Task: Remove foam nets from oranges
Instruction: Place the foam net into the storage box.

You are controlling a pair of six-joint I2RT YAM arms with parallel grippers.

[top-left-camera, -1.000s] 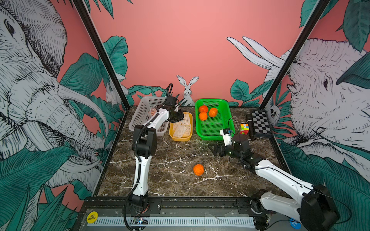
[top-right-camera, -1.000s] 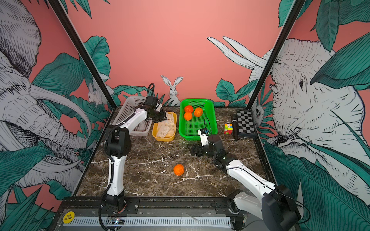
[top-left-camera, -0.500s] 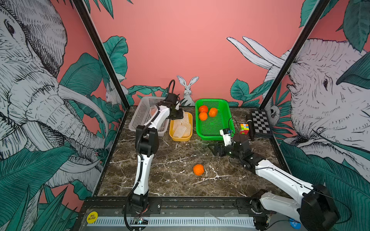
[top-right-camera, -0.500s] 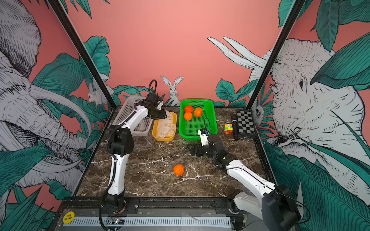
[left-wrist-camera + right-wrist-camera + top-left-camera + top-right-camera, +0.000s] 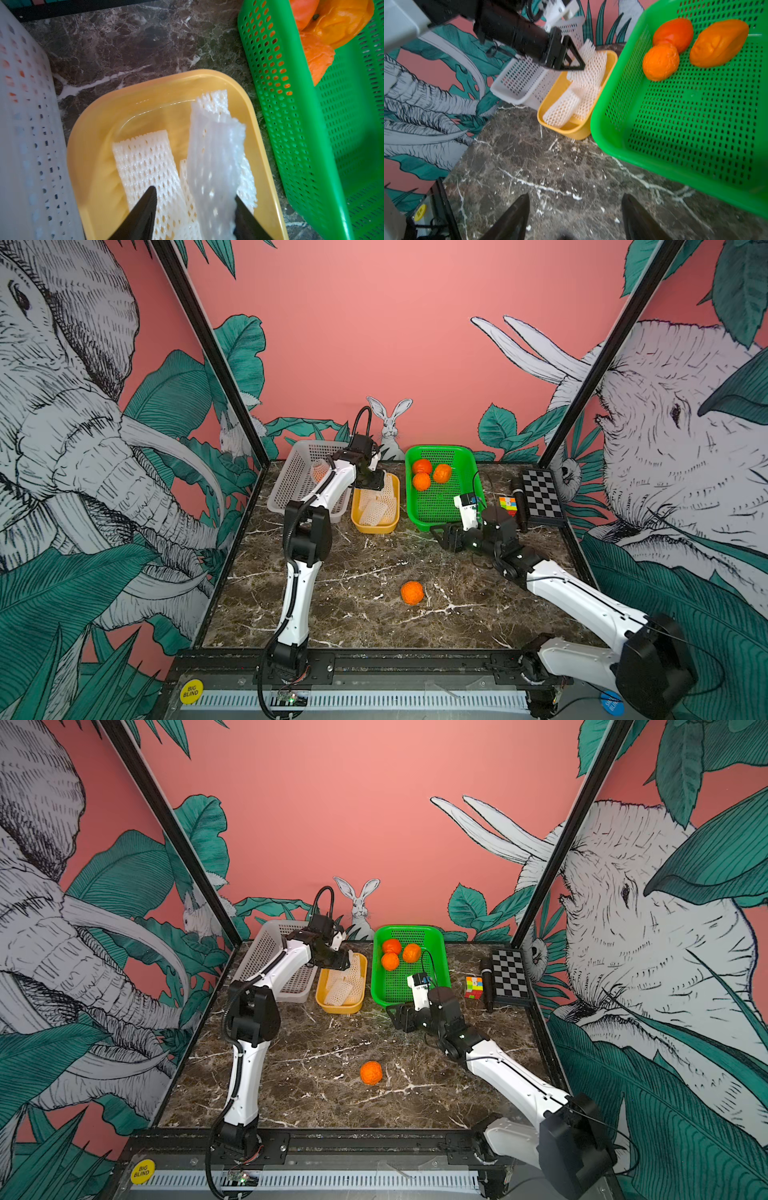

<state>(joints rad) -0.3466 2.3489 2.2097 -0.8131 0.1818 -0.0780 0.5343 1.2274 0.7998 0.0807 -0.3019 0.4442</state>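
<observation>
My left gripper (image 5: 372, 483) hangs open over the yellow tray (image 5: 374, 529). In the left wrist view a blurred white foam net (image 5: 214, 155) stands loose between its spread fingers, leaning on one, above the other nets (image 5: 145, 158) in the tray. Three bare oranges (image 5: 422, 481) lie in the green basket (image 5: 409, 497). One more orange (image 5: 412, 592) sits on the marble near the front. An orange in its net (image 5: 319, 472) rests in the white basket (image 5: 291, 485). My right gripper (image 5: 575, 195) is open and empty, low over the marble in front of the green basket.
A multicoloured puzzle cube (image 5: 508, 506), a black stick-shaped object (image 5: 518, 502) and a checkerboard (image 5: 542, 493) sit at the back right. The three containers stand side by side along the back. Black frame posts and patterned walls close in the table.
My left gripper has opened over the yellow tray and the net has come free of its fingers. The right gripper's jaws have narrowed somewhat; that arm has barely moved.
</observation>
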